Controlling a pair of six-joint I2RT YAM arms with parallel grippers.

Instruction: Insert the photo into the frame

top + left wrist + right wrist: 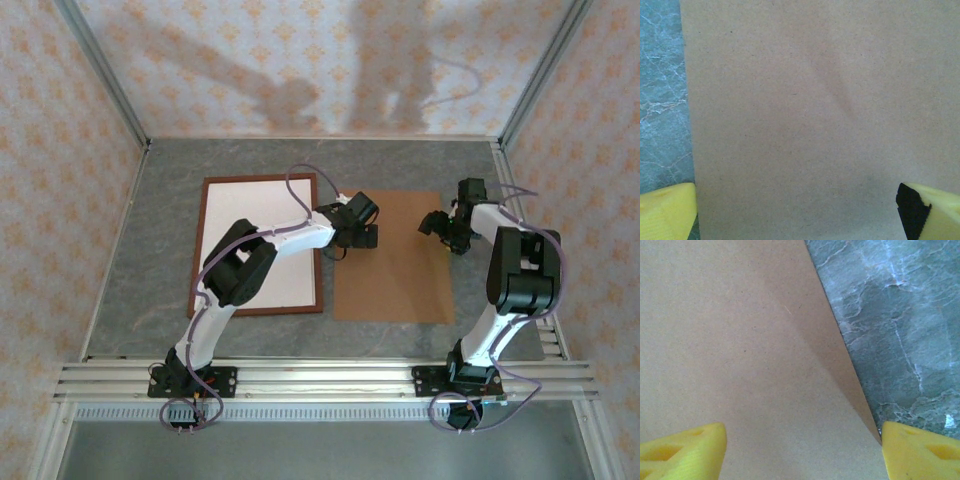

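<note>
— Starting at the left gripper (800,215), what do you see?
— Its yellow fingers (665,212) sit at the two bottom corners of the wrist view, spread wide, with nothing between them. It hangs over the left edge of the plain brown rectangular board (805,100), with the grey marbled counter (660,75) just beside.
— And the right gripper (800,455)?
— Also spread wide and empty, above the board's right edge. One fingertip (920,450) lines up with that edge; whether it touches I cannot tell.
— Where is the frame?
— From above, the thin reddish-brown wooden picture frame (250,179) lies flat on the left of the counter, just beside the board. A white rectangular panel (235,205) fills it.
— Is that the print?
— Cannot tell; it shows plain white. The left arm (240,265) crosses the frame's right half and hides part of panel and moulding.
— Anything else around?
— Patterned wallpaper walls (60,120) on three sides, with arm shadows on the far one, and an aluminium rail (320,380) along the near edge.
</note>
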